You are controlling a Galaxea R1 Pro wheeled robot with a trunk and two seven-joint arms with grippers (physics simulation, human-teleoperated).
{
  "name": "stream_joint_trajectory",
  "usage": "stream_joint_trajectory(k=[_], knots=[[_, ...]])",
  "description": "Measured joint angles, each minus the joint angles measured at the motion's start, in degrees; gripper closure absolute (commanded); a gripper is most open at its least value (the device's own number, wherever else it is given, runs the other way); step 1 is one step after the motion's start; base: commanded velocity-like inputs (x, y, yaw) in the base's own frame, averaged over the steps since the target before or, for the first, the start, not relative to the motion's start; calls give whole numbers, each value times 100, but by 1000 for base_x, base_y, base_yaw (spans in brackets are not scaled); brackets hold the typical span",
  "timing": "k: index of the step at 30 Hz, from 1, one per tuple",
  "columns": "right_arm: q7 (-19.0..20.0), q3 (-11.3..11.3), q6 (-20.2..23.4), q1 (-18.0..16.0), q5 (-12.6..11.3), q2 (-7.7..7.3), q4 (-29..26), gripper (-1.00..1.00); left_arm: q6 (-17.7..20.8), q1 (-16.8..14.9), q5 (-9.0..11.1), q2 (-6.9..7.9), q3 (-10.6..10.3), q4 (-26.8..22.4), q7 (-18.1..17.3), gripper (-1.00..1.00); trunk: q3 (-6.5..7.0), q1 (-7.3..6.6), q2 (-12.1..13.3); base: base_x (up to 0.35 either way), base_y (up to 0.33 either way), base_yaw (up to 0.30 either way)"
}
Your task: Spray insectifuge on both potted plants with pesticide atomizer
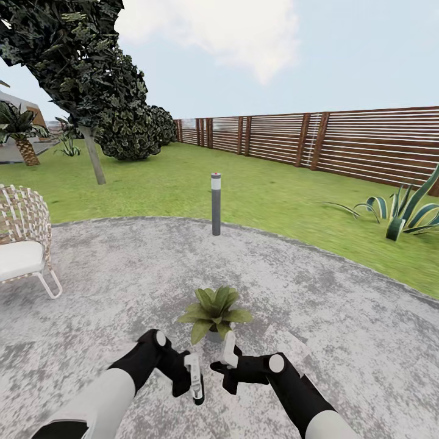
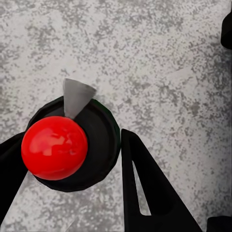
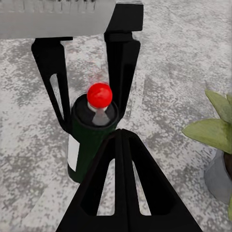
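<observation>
One potted plant (image 1: pixel 214 314), a low rosette of broad green leaves, stands on the grey patio just beyond my two grippers. Its leaves (image 3: pixel 212 130) and small grey pot (image 3: pixel 218 176) also appear in the right wrist view. I see no insectifuge specks on the leaves. My left gripper (image 1: pixel 196 381) is shut on the pesticide atomizer (image 2: pixel 72 145), a dark green-black bottle with a red ball top and a pale nozzle. The atomizer (image 3: pixel 89 140) stands upright between the left fingers (image 3: pixel 121 63). My right gripper (image 1: pixel 227 360) is shut and empty, its tips (image 3: pixel 122 131) close to the bottle.
A grey bollard lamp (image 1: pixel 216 204) stands at the patio's far edge. A wicker chair (image 1: pixel 23 244) is at the left and a striped agave (image 1: pixel 405 213) on the lawn at the right. A wooden slat fence (image 1: pixel 341 143) and trees (image 1: pixel 91 79) close the back.
</observation>
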Motion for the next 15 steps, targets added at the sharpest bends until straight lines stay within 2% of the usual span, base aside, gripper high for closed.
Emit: stream_joint_trajectory(k=[15], knots=[[0,0,0,0,0,0,0,100,-6,0,-1,-129,-1,0,-16,100,0,0,0,0,0,0]])
